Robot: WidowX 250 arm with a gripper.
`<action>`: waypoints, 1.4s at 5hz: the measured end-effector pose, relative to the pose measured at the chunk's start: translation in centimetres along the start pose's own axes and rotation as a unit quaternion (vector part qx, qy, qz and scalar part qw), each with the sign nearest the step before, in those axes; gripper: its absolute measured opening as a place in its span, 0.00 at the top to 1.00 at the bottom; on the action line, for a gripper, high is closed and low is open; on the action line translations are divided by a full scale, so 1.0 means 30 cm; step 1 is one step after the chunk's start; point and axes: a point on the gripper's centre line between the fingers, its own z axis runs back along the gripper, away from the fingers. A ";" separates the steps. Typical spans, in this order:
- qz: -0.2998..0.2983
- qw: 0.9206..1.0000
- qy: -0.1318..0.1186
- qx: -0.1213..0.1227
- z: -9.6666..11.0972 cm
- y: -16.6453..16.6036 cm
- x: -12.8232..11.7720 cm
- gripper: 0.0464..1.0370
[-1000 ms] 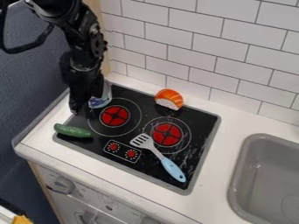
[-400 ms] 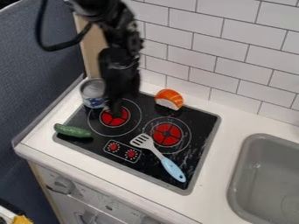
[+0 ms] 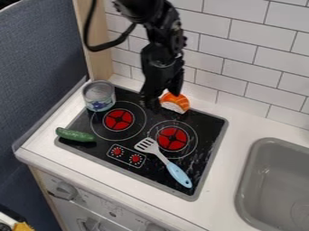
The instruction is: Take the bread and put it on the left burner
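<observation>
In the camera view, you have the gripper (image 3: 163, 101) hanging at the back of the stove top (image 3: 203, 121), its fingers spread apart, released rather than clenched. One finger is by the left end of the bread (image 3: 175, 106) and the other overlaps its top; you can't tell from here whether either touches it. The bread sits near the stove's back edge, between the left burner (image 3: 119, 119) and the right burner (image 3: 172, 138) from side to side, but behind both. Mind the can (image 3: 99, 95), upright at the back left corner, just beside the left burner's outer ring. A cucumber (image 3: 75, 135) lies at the stove's left edge, in front of the can. You've also got a spatula (image 3: 164, 161), its slotted head over the right burner's ring and its blue handle pointing to the front right corner. The sink (image 3: 244, 180) is to the right, set in the white counter (image 3: 226, 169).
</observation>
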 end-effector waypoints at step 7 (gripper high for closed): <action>-0.003 0.999 0.009 0.032 -0.205 -0.108 -0.010 0.46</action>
